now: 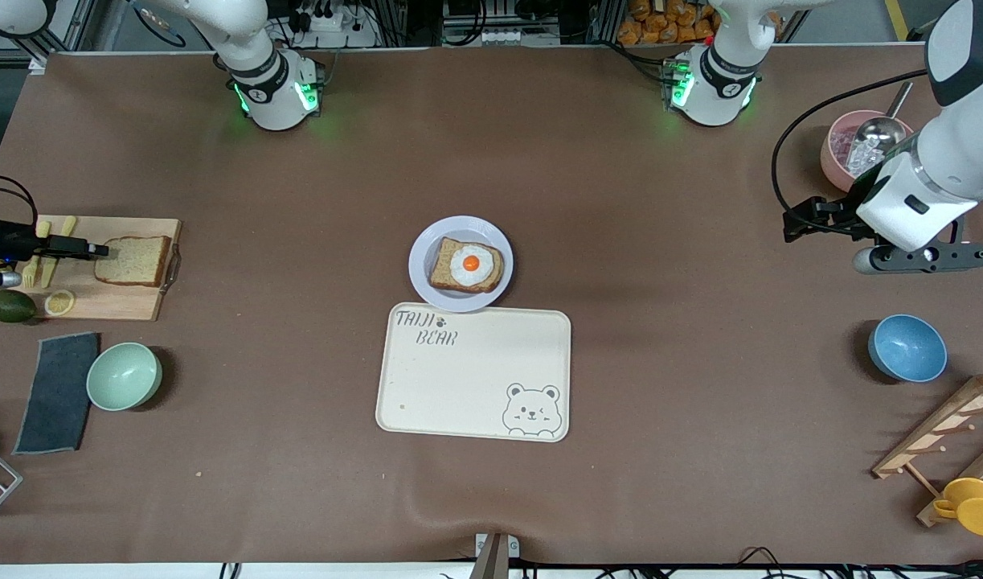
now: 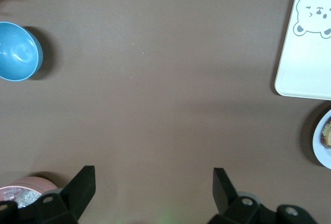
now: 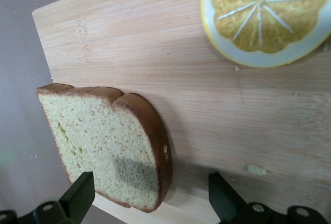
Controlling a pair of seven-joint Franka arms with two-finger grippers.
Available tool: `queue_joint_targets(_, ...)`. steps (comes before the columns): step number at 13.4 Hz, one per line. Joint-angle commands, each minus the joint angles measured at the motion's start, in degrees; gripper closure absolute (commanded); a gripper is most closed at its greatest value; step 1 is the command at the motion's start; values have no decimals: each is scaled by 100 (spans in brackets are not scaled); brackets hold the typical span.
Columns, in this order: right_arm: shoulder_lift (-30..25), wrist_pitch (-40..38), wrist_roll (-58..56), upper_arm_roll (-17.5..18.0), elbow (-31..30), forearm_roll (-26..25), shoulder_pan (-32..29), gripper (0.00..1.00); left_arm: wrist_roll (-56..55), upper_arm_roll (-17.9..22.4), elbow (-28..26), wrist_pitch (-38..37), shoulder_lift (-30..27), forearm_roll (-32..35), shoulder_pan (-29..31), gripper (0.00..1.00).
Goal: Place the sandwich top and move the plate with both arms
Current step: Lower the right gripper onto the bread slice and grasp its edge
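On the brown table [image 1: 298,450], at the right arm's end, lies a wooden cutting board [image 1: 121,301]. The sandwich top [image 1: 133,260], a plain brown bread slice, rests flat on that board. The right claw [image 1: 97,250] is low over the board, right at the edge of the bread, with its two fingers spread wide and nothing in them. A lemon slice [image 1: 59,302] sits on the board too, nearer to the front camera than the bread. A dark green avocado [image 1: 10,306] lies just beside the board. A grey cloth [image 1: 57,392] and a pale green bowl [image 1: 124,375] sit nearer to the front camera.

At the middle of the table is the round plate [image 1: 427,245]. Toast with a fried egg [image 1: 467,267] lies on it. A cream bear tray [image 1: 473,378] is nearer to the front camera, and the plate's rim reaches over the tray's edge.

Toward the left arm's end, the left claw [image 2: 154,182] hangs over bare brown table, fingers spread wide, holding nothing. Near it are a pink bowl [image 1: 835,145] with a metal scoop [image 1: 881,133], a blue bowl [image 1: 907,347], a wooden rack [image 1: 949,438] and a yellow cup [image 1: 973,505].

Cables and shelves run along the table's top edge.
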Motion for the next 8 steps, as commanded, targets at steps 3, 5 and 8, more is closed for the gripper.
queue_joint_targets(3, 64, -11, -179, 98, 37, 65, -135, 86, 82, 17, 75, -32, 40, -230, 113, 0)
queue_joint_targets(5, 64, -12, -485, 98, 37, 30, -91, 100, 90, 17, 57, -32, 40, -370, 200, 0)
queue_joint_targets(8, 64, -12, -531, 98, 29, 21, -56, 100, 91, 17, 57, -6, 84, -529, 201, 0)
